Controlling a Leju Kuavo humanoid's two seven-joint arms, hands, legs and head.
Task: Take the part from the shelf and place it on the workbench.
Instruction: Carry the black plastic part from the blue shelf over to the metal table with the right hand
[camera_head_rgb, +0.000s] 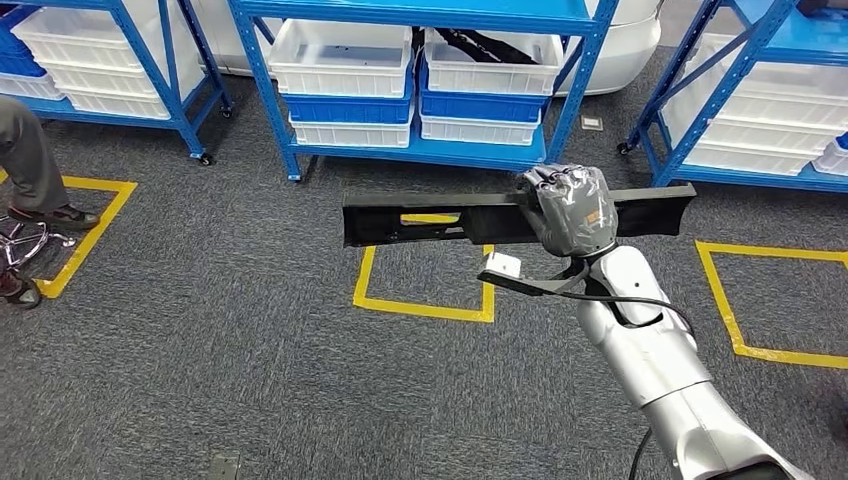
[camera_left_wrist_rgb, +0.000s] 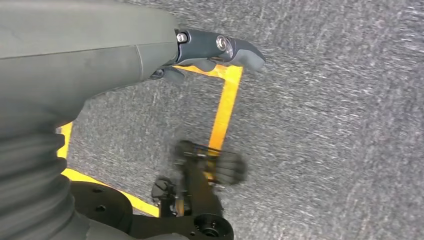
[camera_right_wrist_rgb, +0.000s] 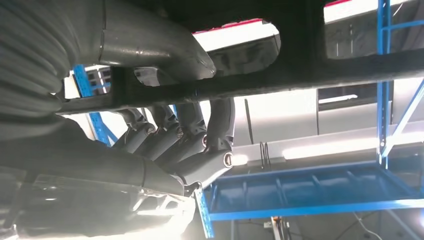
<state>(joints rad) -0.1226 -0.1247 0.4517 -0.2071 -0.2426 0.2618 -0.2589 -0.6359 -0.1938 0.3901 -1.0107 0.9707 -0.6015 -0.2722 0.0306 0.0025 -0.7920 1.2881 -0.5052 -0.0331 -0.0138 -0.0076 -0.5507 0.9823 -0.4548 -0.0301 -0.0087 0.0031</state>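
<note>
While no writing seems legible (blurry), right hand grips part.

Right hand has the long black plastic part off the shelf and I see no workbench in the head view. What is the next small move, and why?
Probably keep the grip and turn the body to bring the workbench into view. The right hand grips the long black plastic part, held level above the grey carpet, right of its middle. Ahead stand blue shelves with white bins. The left hand hangs well above the floor.
</note>
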